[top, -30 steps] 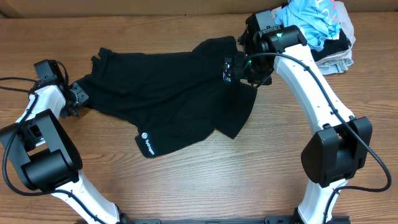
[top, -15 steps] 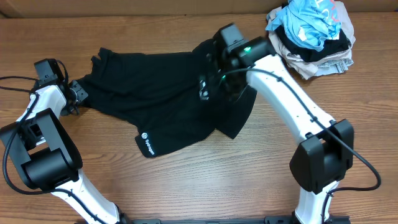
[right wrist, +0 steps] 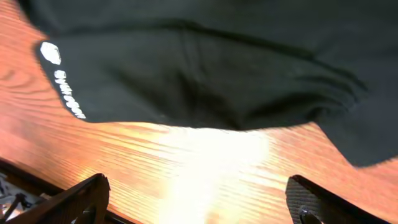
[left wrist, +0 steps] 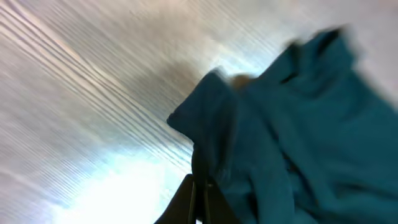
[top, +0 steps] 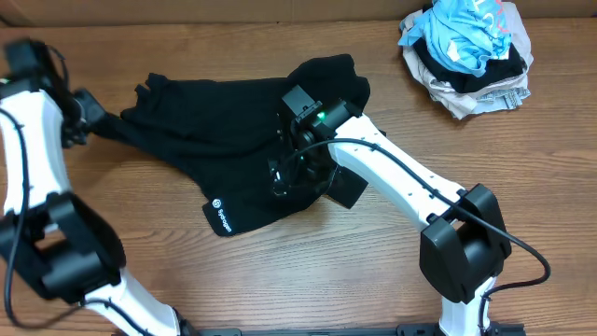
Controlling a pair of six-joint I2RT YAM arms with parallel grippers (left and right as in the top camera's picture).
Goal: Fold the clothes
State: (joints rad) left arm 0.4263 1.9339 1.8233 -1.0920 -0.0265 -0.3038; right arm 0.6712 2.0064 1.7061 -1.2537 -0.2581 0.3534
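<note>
Spanning every view is a wood-grain table (top: 308,280) with a tan backing along its far edge. The left arm is blurred at the left edge; the left gripper (left wrist: 200,198) looks pressed together on a corner of the black shirt (top: 233,149), which lies crumpled left of centre. The right gripper (top: 284,173) hovers over it, jaws spread. A clothes pile (top: 466,47) sits in the far right corner.

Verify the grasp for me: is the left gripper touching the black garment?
Touching. The left wrist view shows the left gripper closed on a corner of the black garment, the cloth running straight into the pinch.
</note>
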